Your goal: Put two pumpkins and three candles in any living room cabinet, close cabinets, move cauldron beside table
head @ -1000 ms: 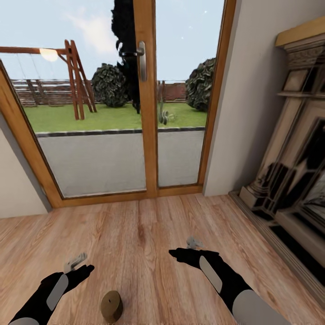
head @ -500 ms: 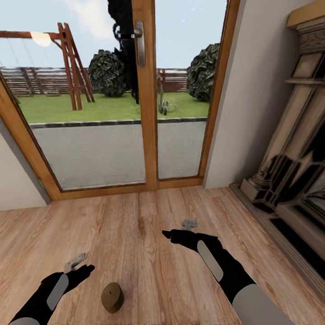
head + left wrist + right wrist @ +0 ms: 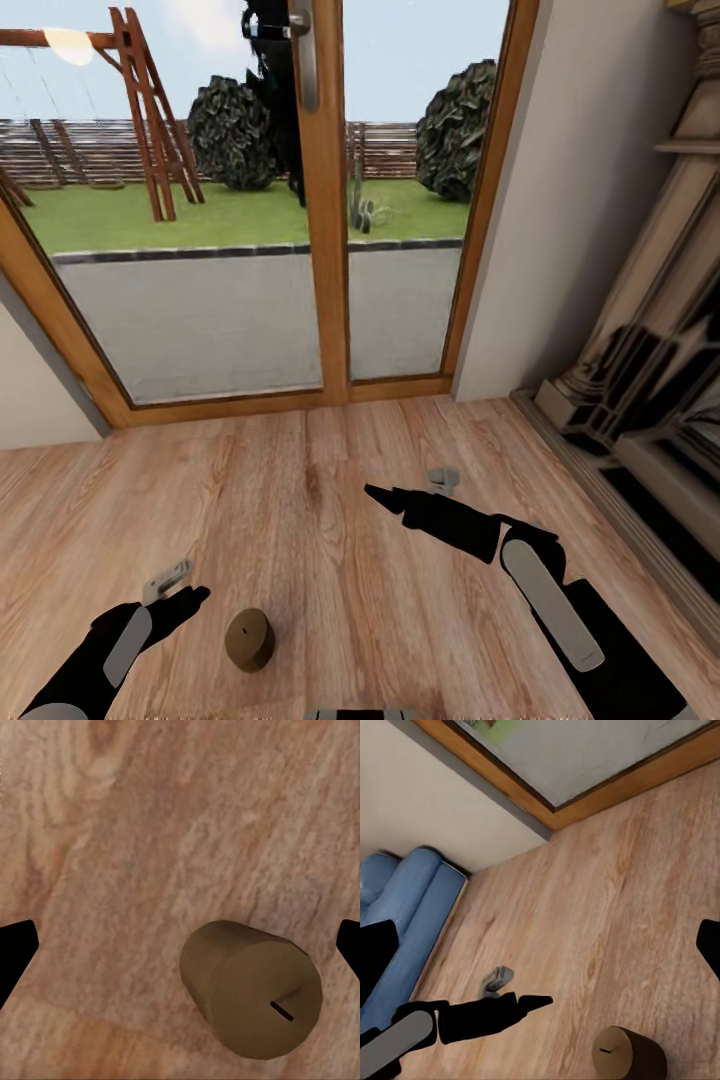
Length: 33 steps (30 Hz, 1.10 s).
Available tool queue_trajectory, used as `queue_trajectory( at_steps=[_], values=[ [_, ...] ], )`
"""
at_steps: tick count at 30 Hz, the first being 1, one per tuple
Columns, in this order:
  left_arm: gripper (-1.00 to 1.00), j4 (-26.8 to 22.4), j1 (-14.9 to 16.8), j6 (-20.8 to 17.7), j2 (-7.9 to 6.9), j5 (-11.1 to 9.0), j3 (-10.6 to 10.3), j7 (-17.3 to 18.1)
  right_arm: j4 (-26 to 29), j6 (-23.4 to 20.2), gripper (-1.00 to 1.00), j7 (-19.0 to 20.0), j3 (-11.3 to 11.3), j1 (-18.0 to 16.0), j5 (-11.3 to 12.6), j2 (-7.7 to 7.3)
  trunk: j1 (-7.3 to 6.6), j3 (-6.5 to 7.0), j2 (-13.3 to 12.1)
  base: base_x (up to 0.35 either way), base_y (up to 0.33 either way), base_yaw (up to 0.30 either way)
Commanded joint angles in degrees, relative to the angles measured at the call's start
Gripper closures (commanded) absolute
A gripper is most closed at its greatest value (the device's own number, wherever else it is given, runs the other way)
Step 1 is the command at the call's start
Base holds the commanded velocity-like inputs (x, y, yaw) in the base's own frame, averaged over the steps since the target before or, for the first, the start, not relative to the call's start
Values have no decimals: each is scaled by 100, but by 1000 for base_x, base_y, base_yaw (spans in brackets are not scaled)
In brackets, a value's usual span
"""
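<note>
Candle pickup, approach stage: brown candle [image 3: 249, 639] upright on floor [image 3: 300, 500] between my arms.
My left gripper [image 3: 180, 597] hangs spread just left of it; right gripper [image 3: 385, 497] also released; next, close around candle.

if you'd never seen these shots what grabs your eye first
First the tall wood-framed glass door straight ahead, with a sunny lawn, bushes and a swing frame beyond it. Next, a small brown candle standing on the plank floor just ahead of the robot, beside the left pincer. A beige ornate fireplace lines the right wall.
</note>
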State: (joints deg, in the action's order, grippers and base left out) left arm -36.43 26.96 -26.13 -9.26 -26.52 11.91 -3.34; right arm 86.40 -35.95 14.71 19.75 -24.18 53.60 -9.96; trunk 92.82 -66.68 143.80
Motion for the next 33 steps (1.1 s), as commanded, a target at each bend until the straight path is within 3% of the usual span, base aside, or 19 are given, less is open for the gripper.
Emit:
queue_trajectory(
  at_steps=[1,25,33],
  values=[
    [-100,-10,0,-33,0,-60,5,-35,6,-19,-100,52,3,-2,21,-8,1,-28,4,0,0,0],
    [-100,-13,2,-38,20,-42,1,-35,-53,-18,-100,154,3,2,34,-15,63,-559,36,0,0,0],
    [-100,-21,2,-40,140,-3,-197,-35,-53,-18,-100,155,3,6,36,-15,84,-737,46,0,0,0]
  ],
)
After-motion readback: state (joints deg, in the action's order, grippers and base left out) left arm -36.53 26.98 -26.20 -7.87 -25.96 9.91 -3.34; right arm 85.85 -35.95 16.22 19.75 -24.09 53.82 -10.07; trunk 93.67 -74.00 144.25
